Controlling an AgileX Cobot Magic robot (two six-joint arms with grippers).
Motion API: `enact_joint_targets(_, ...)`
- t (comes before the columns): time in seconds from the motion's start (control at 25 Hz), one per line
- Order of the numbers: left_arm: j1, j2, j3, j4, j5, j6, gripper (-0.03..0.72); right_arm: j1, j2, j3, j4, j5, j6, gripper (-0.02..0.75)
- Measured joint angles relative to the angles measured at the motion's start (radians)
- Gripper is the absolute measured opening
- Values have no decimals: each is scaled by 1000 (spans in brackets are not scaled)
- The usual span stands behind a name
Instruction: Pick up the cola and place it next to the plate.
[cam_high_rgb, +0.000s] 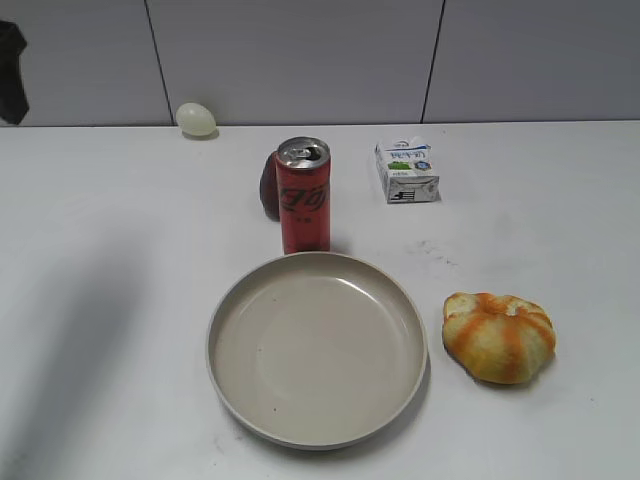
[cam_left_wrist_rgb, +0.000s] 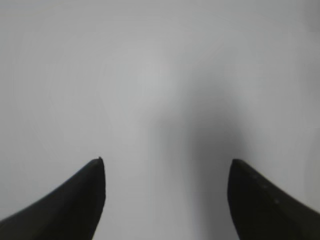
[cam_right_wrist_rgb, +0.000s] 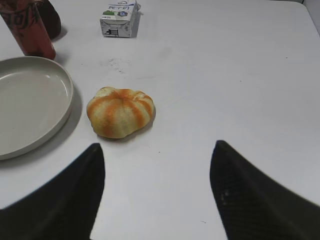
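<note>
Plate on white table, grey wall.

dark fruit half hidden behind cola, carton print illegible

The exterior view looks down at a slant onto the table, facing the back wall, with the plate nearest. The right wrist view sits low, right of the plate, sharing it. The left wrist view hangs over bare table.
</note>
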Motion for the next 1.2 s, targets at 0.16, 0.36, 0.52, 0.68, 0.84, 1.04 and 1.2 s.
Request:
enact_joint_targets(0.16, 35, -152, 193, -1, -8, 0, 579, 0, 0, 0, 0, 0, 0, 531)
enact_joint_targets(0.36, 75, -374, 426, -3, -46, 0, 579, 0, 0, 0, 0, 0, 0, 531)
enact_joint_targets(0.52, 95, -536, 595, -5, -75, 0, 579, 0, 0, 0, 0, 0, 0, 531)
enact_joint_targets(0.68, 99, -699, 738, -29, -95, 0, 575, 0, 0, 0, 0, 0, 0, 531)
enact_joint_targets(0.84, 99, -855, 857, -49, -103, 0, 575, 0, 0, 0, 0, 0, 0, 531)
enact_joint_targets(1.04, 99, -1055, 965, -59, -139, 0, 575, 0, 0, 0, 0, 0, 0, 531)
enact_joint_targets(1.2, 99, -1204, 985, -67, -163, 0, 571, 0, 0, 0, 0, 0, 0, 531)
